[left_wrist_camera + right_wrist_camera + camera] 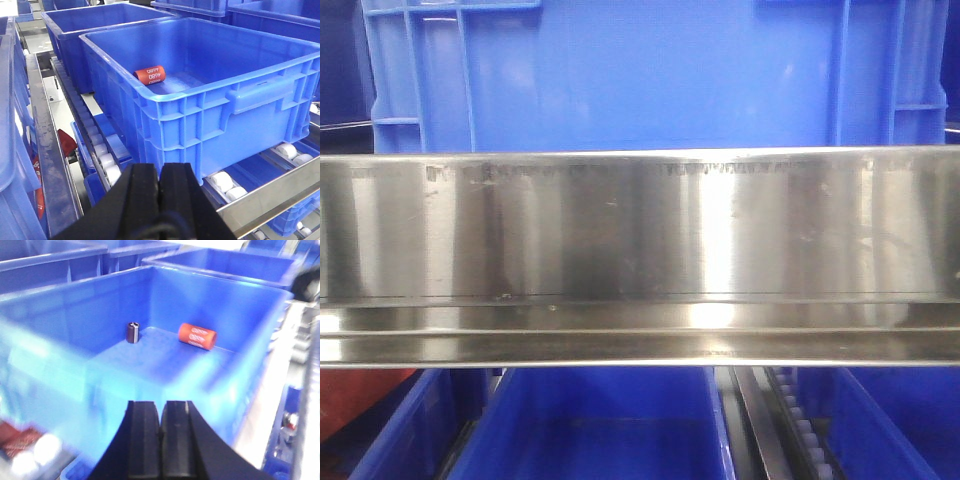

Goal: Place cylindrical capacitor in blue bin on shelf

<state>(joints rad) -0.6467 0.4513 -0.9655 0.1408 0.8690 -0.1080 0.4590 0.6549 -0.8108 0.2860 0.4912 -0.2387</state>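
Inside the blue bin [240,360], the cylindrical capacitor [133,332] stands upright on the floor, apart from an orange cylinder [150,75] lying on its side with white print reading "4680". Both the left tool [160,200] and right tool [160,440] are pressed together, holding nothing. Across the front view runs the shelf [640,230] with its shiny steel edge.

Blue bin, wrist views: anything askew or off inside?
Nothing damaged or spilled. The capacitor stands upright on the bin floor, near the back wall. An orange cylinder lies on its side beside it, apart from it. Both grippers, left and right, are shut and empty outside the bin.
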